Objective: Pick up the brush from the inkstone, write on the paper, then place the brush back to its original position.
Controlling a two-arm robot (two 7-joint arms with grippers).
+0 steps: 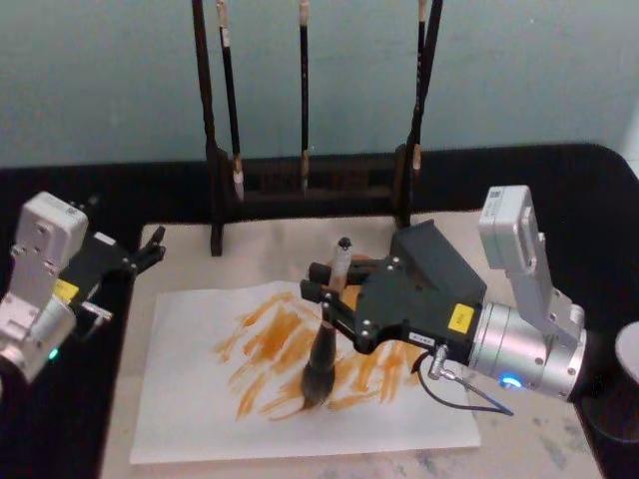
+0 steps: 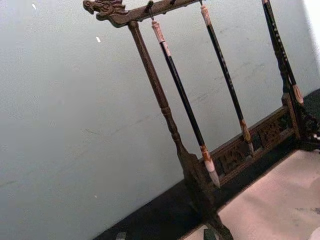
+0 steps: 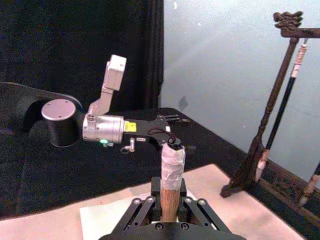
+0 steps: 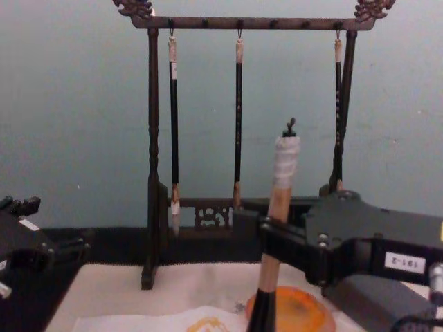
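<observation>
My right gripper (image 1: 329, 291) is shut on the tan handle of the brush (image 1: 321, 364), which stands almost upright. The bushy dark bristles touch the paper (image 1: 190, 419) amid orange strokes (image 1: 275, 344). The right wrist view shows the white-wrapped handle end (image 3: 172, 162) rising from between the fingers (image 3: 142, 210). From the chest view, the orange inkstone (image 4: 301, 311) lies just behind the brush (image 4: 277, 200) and under the right gripper (image 4: 271, 242). My left gripper (image 1: 148, 251) is parked at the mat's left edge, away from the paper.
A dark wooden rack (image 1: 305, 190) with three thin hanging brushes (image 4: 238, 124) stands across the back of the beige mat (image 1: 180, 261). A grey round object (image 1: 629, 354) sits at the right edge. Black table surface (image 1: 559, 190) surrounds the mat.
</observation>
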